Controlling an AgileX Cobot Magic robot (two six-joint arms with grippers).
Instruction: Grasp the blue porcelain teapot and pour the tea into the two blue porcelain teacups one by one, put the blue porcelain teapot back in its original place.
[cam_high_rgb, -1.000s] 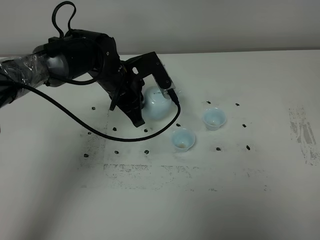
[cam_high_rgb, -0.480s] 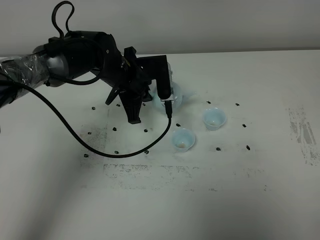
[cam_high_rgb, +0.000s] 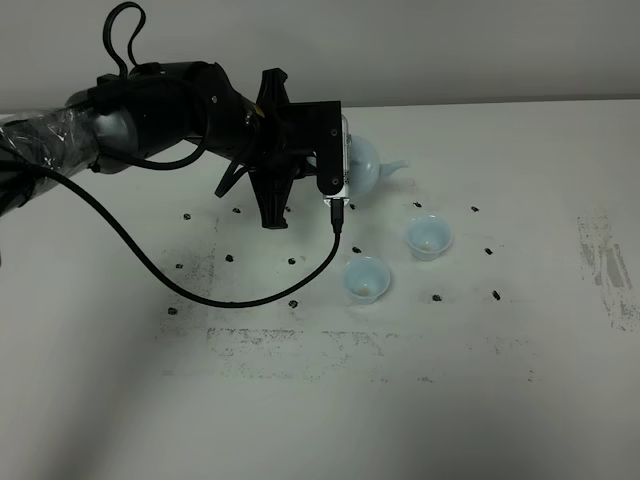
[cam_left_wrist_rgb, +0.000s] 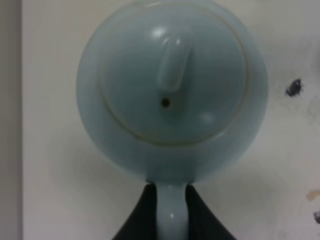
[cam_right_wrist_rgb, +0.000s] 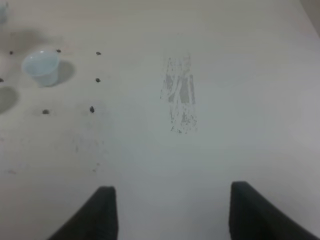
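The blue porcelain teapot (cam_high_rgb: 367, 163) is held left of and behind the two teacups, and its spout (cam_high_rgb: 396, 167) points right toward them. My left gripper (cam_high_rgb: 338, 178) is shut on its loop handle (cam_left_wrist_rgb: 172, 212); the left wrist view looks down on the knobbed lid (cam_left_wrist_rgb: 172, 65). One blue teacup (cam_high_rgb: 428, 237) stands to the right and the other blue teacup (cam_high_rgb: 365, 280) nearer the front. Both stand upright on the table. My right gripper (cam_right_wrist_rgb: 172, 187) is out of the high view. Its dark fingers (cam_right_wrist_rgb: 102, 212) stand apart over bare table, with one teacup (cam_right_wrist_rgb: 41, 66) far off.
The white table (cam_high_rgb: 320, 400) carries small black marks around the cups and a scuffed grey patch (cam_high_rgb: 605, 265) at the right. A black cable (cam_high_rgb: 170, 255) loops from the left arm down over the tabletop.
The left arm has carried the teapot up and to the right, toward the cups, and the wrist has turned so the spout now points right. The cups have not moved.
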